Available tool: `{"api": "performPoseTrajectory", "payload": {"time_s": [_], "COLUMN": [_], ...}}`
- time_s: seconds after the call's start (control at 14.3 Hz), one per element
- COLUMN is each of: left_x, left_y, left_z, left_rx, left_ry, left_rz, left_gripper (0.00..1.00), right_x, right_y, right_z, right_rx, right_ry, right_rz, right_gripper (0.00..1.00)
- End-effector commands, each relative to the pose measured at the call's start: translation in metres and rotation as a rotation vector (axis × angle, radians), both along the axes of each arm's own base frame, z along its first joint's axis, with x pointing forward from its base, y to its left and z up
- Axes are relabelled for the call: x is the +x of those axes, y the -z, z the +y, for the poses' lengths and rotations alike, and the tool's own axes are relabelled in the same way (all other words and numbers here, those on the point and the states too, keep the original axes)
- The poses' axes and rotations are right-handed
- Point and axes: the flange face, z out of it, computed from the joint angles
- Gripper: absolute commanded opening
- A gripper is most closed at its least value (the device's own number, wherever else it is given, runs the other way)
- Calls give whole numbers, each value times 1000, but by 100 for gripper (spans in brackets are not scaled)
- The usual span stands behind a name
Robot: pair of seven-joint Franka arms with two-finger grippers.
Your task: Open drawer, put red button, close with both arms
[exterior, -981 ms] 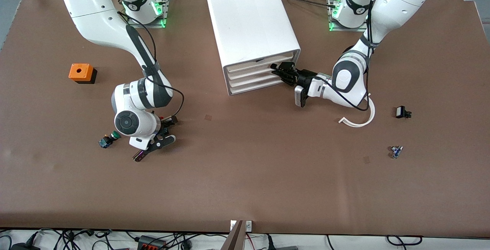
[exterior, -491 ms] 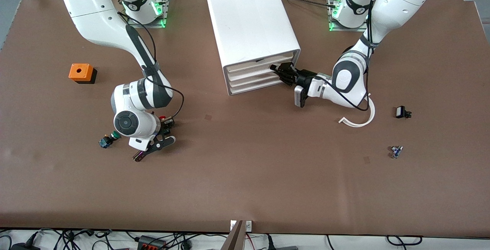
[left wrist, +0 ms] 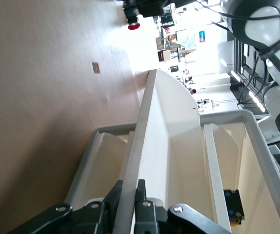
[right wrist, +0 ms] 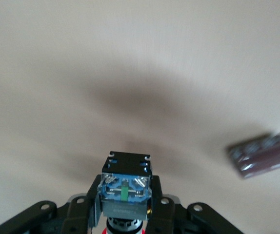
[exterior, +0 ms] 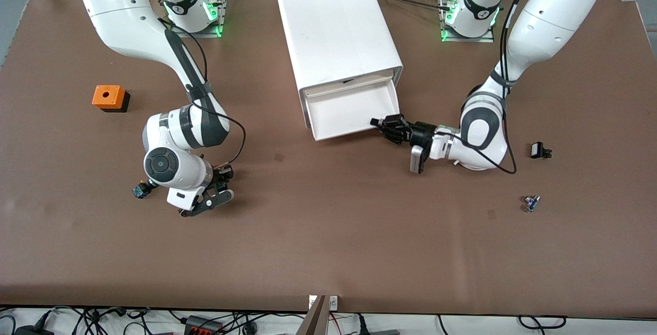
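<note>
My left gripper is clamped tight on the front lip of the drawer, at the corner toward my left arm's end of the table, and in the left wrist view my fingers pinch that thin white edge from both sides. I hold it there because the lip is the only purchase the shallow tray offers, and a corner grip leaves the middle free. The drawer, 2nd from the top of the white cabinet, stands pulled well out, its floor bare and open from above. My right gripper is low over the table toward my right arm's end, closed on the red button: the right wrist view shows its black and blue body squeezed between my 2 fingers, the red cap pointing down toward my palm. Holding it by the body should keep it from rolling when I let go. The green button lies on the table just beside my right wrist. I judge the carry to the open drawer comes next.
</note>
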Motion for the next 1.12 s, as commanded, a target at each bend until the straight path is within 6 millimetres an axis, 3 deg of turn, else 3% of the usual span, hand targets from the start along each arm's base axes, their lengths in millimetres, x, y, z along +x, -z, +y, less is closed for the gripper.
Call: {"api": "performPoseTrajectory", "payload": {"time_s": [0.0, 0.21, 0.42, 0.63, 0.77, 0.91, 1.05], "left_x": [21, 44, 69, 81, 85, 85, 86], "left_y": [10, -17, -66, -116, -136, -159, -169], "left_z": [4, 30, 36, 47, 55, 66, 87], "left_rx": [36, 102, 236, 447, 611, 804, 1038], "left_ry": [-17, 6, 30, 57, 24, 31, 52], "left_rz": [-4, -50, 23, 134, 238, 289, 243], "left_gripper": [99, 100, 100, 100, 100, 100, 100], "right_x": [16, 25, 1, -31, -52, -69, -88], "right_y": [-62, -140, -174, -184, -210, -210, -201], "right_z": [27, 56, 104, 165, 208, 240, 273], "right_rx": [40, 76, 79, 88, 120, 137, 151], "right_ry": [-39, -71, -141, -119, -94, -54, -22], "right_rz": [-60, -116, -111, -113, -155, -163, -164], "right_gripper": [0, 0, 0, 0, 0, 0, 0]}}
